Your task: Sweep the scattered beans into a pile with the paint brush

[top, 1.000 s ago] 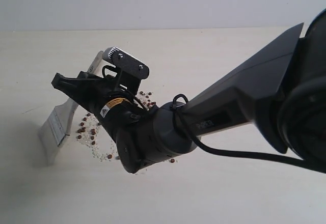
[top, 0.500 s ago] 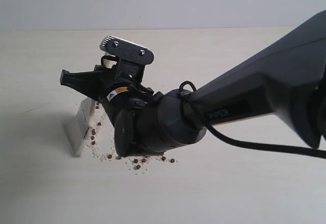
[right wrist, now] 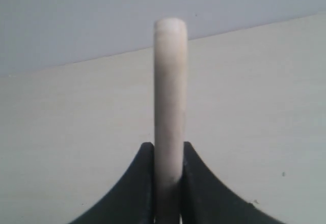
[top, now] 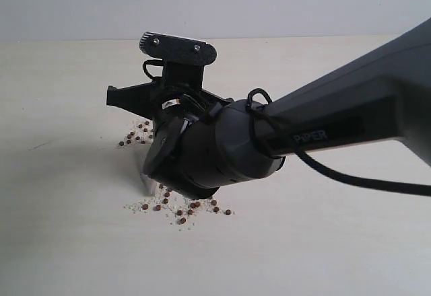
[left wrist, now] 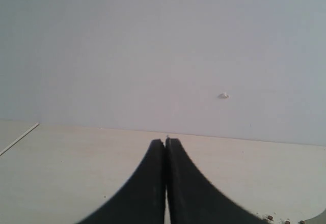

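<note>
Soft, even light fills every view, my arm (top: 269,148) drops only a faint shadow on the table (top: 60,255), and my right claw (right wrist: 168,147) looks blurred.

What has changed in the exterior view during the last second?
The right gripper carried the paint brush to the right in the exterior view; the brush is now mostly hidden behind the arm. Some beans now show left of the arm. The grip on the brush stayed shut.
</note>
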You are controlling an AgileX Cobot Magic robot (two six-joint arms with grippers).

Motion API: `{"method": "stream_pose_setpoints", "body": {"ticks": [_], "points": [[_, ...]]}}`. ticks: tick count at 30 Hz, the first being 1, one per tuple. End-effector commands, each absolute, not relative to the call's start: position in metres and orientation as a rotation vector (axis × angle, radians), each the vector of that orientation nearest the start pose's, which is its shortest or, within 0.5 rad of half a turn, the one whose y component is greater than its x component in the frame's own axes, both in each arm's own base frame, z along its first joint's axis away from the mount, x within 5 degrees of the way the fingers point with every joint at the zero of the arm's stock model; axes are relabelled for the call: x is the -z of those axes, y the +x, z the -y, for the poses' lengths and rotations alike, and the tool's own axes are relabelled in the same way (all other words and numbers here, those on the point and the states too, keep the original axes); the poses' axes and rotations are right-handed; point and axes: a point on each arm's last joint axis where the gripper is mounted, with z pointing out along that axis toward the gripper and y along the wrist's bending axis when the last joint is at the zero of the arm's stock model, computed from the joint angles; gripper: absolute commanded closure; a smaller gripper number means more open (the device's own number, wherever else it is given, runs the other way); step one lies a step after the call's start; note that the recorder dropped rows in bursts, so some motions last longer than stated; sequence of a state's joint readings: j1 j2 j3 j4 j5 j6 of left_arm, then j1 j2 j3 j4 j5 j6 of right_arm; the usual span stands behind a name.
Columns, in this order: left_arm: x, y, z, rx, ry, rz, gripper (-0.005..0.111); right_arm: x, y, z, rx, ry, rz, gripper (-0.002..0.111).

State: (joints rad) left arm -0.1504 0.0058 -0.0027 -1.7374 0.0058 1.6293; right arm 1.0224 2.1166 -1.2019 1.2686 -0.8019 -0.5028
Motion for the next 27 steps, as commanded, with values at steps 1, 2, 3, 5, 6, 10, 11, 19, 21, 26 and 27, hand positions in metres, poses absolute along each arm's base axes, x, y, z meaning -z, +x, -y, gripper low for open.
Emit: {"method": "stream_pose_setpoints", "body": {"ticks": [1,2,3,5,6,10,11,19,21,26,27], "points": [[-0.213,0.055,0.008,0.219,0.020,-1.487,0.107,-0.139,0.272,-0.322,-0.223,0.064,-1.996,0.108],[-0.213,0.055,0.008,0.219,0.020,-1.487,0.107,-0.141,0.272,-0.321,-0.208,0.063,-1.987,0.108],[-0.213,0.055,0.008,0.219,0.020,-1.487,0.107,-0.144,0.272,-0.320,-0.203,0.073,-1.980,0.108],[-0.213,0.055,0.008,0.219,0.020,-1.487,0.107,-0.148,0.272,-0.320,-0.212,0.082,-1.976,0.108],[-0.213,0.055,0.008,0.219,0.020,-1.487,0.107,-0.152,0.271,-0.321,-0.228,0.078,-1.975,0.108],[-0.213,0.055,0.008,0.219,0.020,-1.487,0.107,-0.168,0.262,-0.330,-0.300,0.026,-1.924,0.108],[-0.213,0.055,0.008,0.219,0.020,-1.487,0.107,-0.174,0.259,-0.333,-0.333,0.022,-1.902,0.108],[-0.213,0.055,0.008,0.219,0.020,-1.487,0.107,-0.189,0.250,-0.356,-0.698,0.048,-1.757,0.108],[-0.213,0.055,0.008,0.219,0.020,-1.487,0.107,-0.186,0.253,-0.359,-0.737,0.107,-1.717,0.108],[-0.213,0.055,0.008,0.219,0.020,-1.487,0.107,-0.169,0.275,-0.380,-0.734,0.152,-1.699,0.108],[-0.213,0.055,0.008,0.219,0.020,-1.487,0.107,-0.166,0.281,-0.384,-0.736,0.160,-1.693,0.108]]}}
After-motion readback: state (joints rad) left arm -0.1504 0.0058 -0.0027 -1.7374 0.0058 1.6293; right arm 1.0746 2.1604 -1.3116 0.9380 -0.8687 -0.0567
